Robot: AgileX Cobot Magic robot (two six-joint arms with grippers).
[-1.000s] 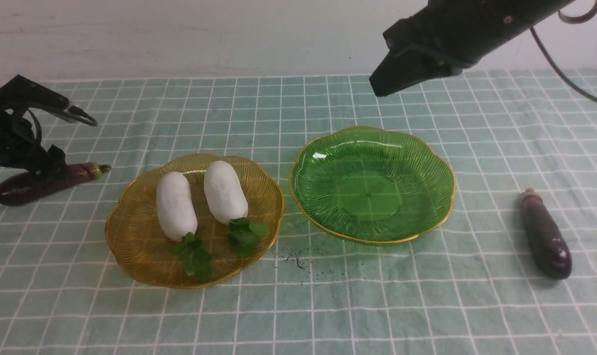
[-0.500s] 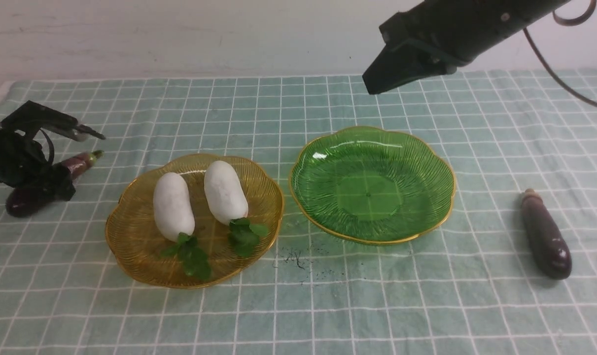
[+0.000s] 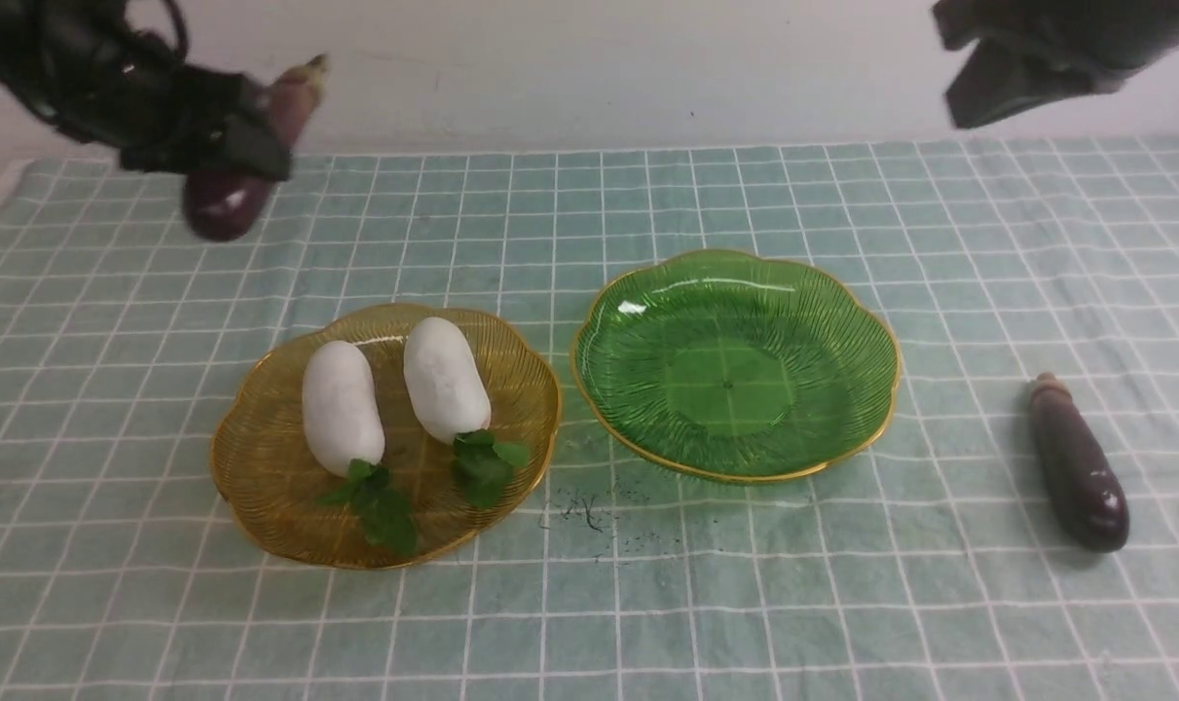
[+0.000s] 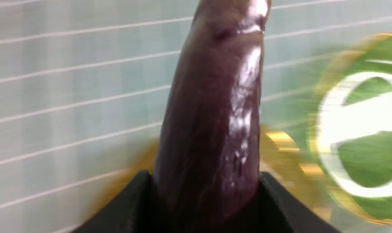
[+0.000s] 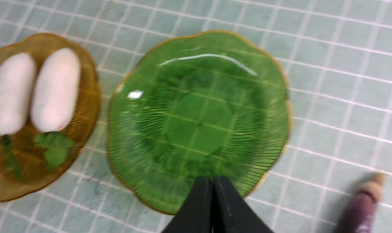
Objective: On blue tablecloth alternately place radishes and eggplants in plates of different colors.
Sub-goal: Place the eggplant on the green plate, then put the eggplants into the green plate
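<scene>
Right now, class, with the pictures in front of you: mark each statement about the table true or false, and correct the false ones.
1. Both radishes lie in the yellow plate. True.
2. The left pincer holds an eggplant up off the cloth. True.
3. The green plate has a vegetable in it. False: nothing lies in it.
4. The right pincer is wide open. False: it is shut, tips together, with nothing in it.
5. The other eggplant lies between the two plates. False: it lies on the cloth to the right of the green plate, apart from it.
</scene>
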